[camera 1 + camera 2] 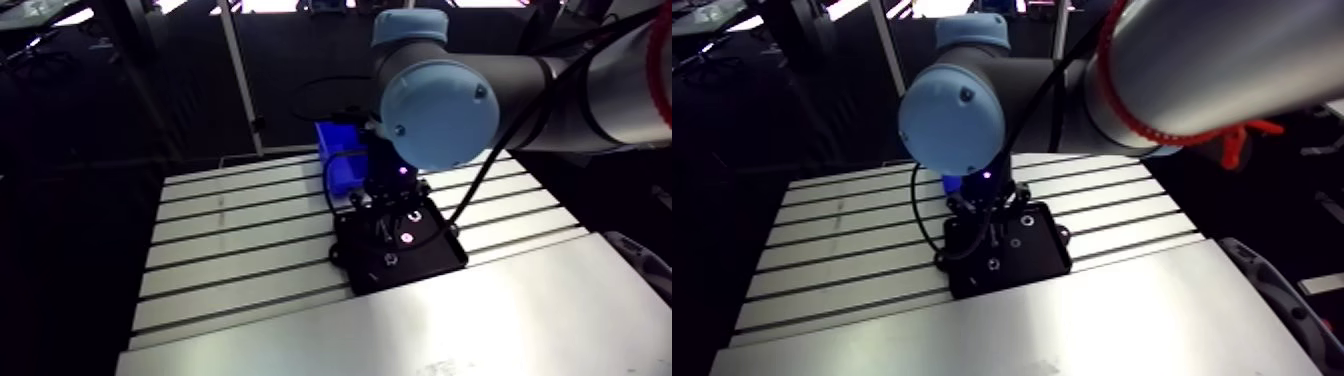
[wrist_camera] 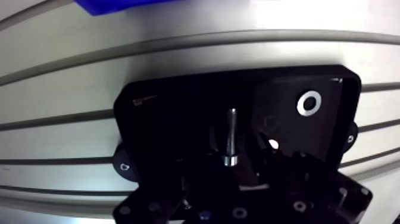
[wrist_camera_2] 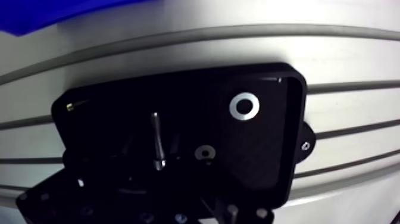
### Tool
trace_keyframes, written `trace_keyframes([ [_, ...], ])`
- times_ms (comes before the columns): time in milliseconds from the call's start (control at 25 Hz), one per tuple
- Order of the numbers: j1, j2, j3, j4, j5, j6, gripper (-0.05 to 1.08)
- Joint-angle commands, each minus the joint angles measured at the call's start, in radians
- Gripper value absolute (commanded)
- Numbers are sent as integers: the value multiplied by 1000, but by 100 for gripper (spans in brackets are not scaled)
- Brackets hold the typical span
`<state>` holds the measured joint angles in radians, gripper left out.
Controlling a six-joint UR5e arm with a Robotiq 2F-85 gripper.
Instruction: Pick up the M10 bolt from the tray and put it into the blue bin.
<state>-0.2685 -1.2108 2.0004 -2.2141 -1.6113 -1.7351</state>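
1. Low over the black tray [image 2: 172, 113], the gripper [image 2: 235, 174] hangs dark against dark; whether it is spread or closed cannot be told.
2. Just ahead of it, the M10 bolt [image 2: 231, 134] stands upright in the tray, head down.
3. A bright washer [image 2: 309, 103] and a smaller ring [image 3: 205, 153] lie apart from the bolt in the same tray.
4. The tray rests on the slotted table [image 1: 230, 230].
5. Beyond the tray stands the blue bin [image 1: 345, 162].
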Motion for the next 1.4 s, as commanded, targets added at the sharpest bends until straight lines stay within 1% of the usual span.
trace_keyframes([
  [40, 2, 1, 1, -3, 0, 1, 67],
  [440, 2, 4, 5, -3, 0, 1, 68],
  [560, 2, 4, 5, -3, 0, 1, 72],
  [720, 0, 9, 8, -3, 0, 1, 74],
  [960, 0, 9, 8, -3, 1, -4, 82],
  [1040, 0, 9, 7, -5, 1, -5, 87],
  [1200, -5, -6, -10, -2, 1, -8, 93],
  [1280, -5, -29, -18, 6, -2, -8, 95],
  [1360, -6, -45, -24, 15, -22, -10, 96],
  [1400, -6, -54, -27, 30, -28, -8, 97],
])
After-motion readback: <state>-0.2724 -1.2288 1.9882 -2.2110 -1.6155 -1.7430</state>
